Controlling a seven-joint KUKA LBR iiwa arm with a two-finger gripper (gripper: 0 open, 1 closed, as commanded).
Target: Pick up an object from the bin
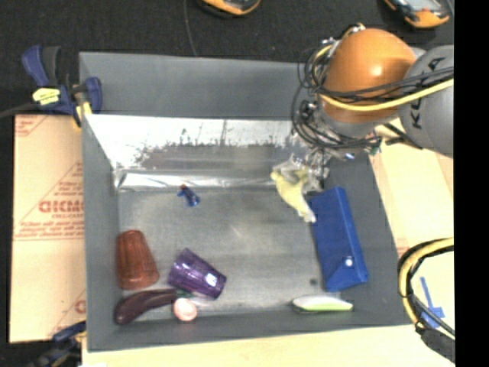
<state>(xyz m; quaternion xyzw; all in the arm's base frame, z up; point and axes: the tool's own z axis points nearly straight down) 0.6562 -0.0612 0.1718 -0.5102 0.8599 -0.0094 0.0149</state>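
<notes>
The jaws hung low in the far right corner of the grey metal bin, under the arm's orange wrist cover and its cables; whether they were open or closed could not be told. A pale yellow, crumpled soft thing lay right at their tips, though no hold on it could be made out. Just beside it, a blue oblong box lay along the right wall. At the box's near end lay a flat white and green piece. A small blue bit sat alone by the far wall. Well apart, in the near left corner, were a reddish-brown cup, a purple cup on its side, a dark purple aubergine and a pink ball touching the aubergine's end
</notes>
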